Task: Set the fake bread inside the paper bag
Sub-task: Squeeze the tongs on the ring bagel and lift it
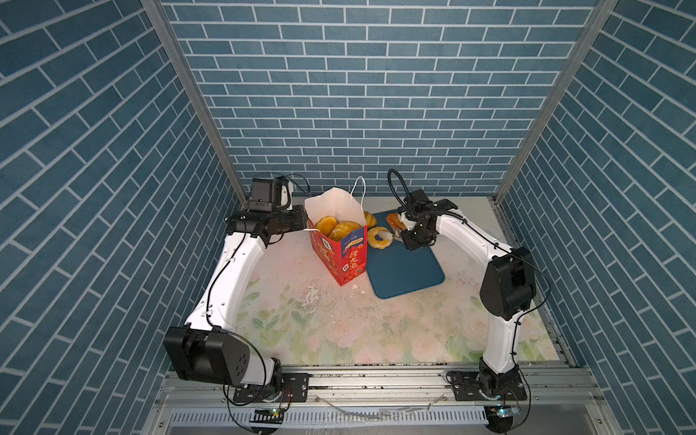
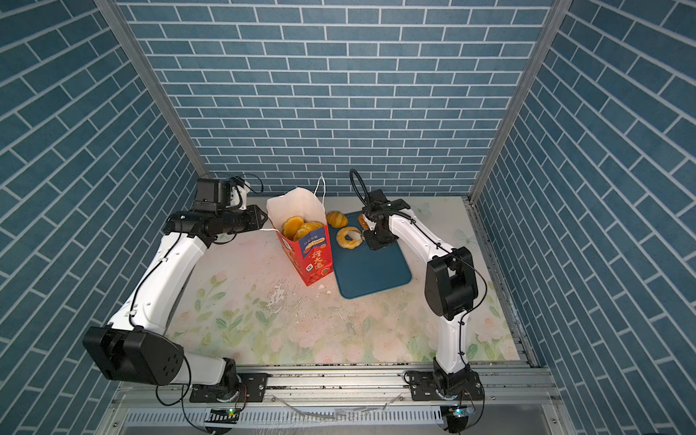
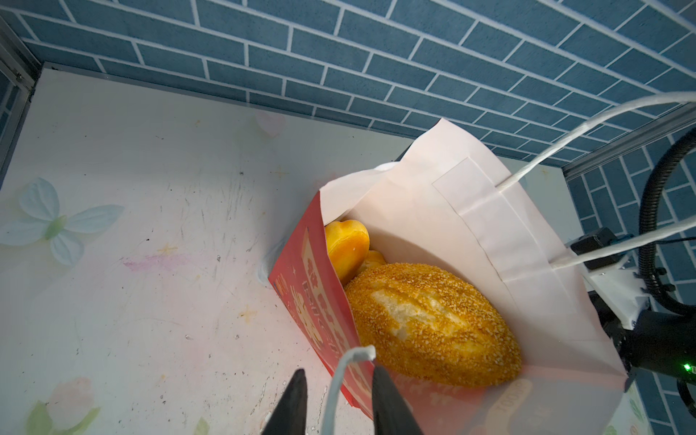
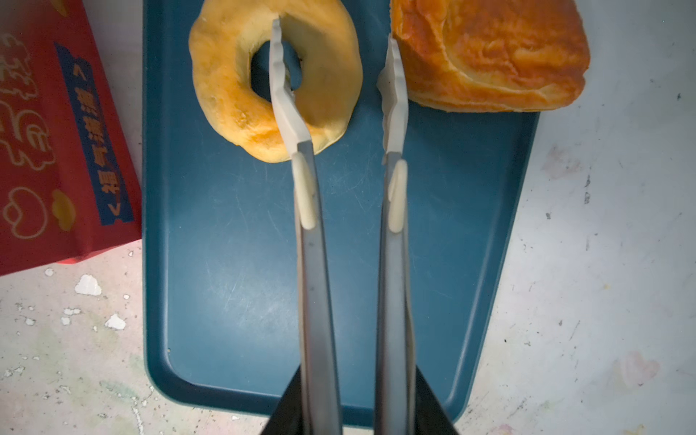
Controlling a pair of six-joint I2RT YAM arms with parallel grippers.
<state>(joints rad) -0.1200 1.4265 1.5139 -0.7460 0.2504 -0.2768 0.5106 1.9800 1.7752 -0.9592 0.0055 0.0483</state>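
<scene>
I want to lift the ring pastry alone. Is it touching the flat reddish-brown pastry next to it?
Apart. The right wrist view shows a strip of bare teal tray between the ring pastry and the flat pastry.

The left arm [image 1: 233, 278] rises from its near-left base toward the far side, bends, and runs its forearm level to the right. There the left gripper [image 3: 339, 376] points rightward with its two dark fingers [image 3: 297, 399] standing apart. The right arm [image 1: 467, 233] climbs from the near-right base, bends at a high elbow and reaches left and downward, its right gripper [image 4: 357, 414] clamped on metal tongs [image 4: 316, 282] whose tips are spread.
</scene>
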